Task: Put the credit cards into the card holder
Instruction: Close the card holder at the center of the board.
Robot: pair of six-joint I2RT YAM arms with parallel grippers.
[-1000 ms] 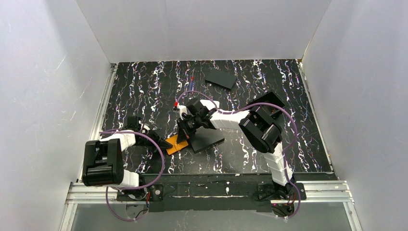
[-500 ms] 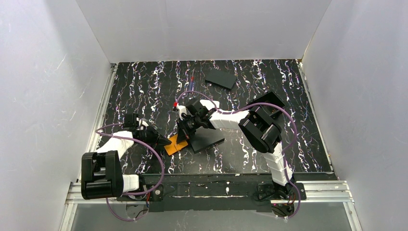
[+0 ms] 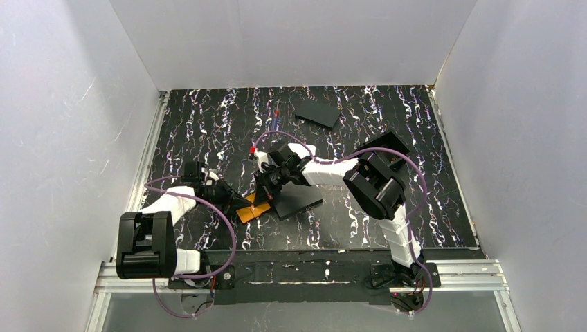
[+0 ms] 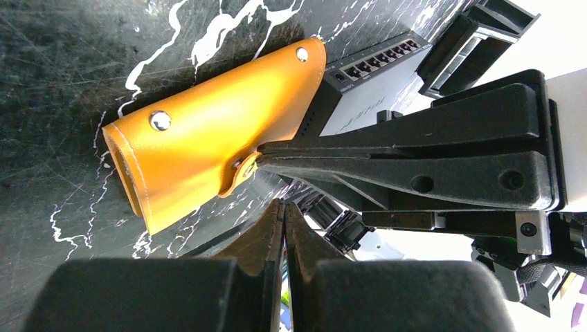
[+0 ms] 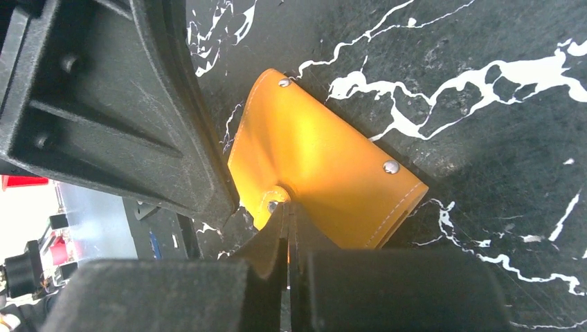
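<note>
Orange holder (image 4: 214,145) lies folded on the surface (image 4: 55,83), just ahead of the closed, empty left pincer (image 4: 284,207); the right pincer (image 5: 286,207) pinches its tab (image 5: 273,202). No card shows inside, so loading seems barely begun: opening and every card remain.

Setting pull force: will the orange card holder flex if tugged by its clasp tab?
The card holder looks like thin stitched leather, curved open at one end, so probably flexes. Its clasp tab is a narrow strap, likely floppy. Sheen suggests it may slide.
</note>
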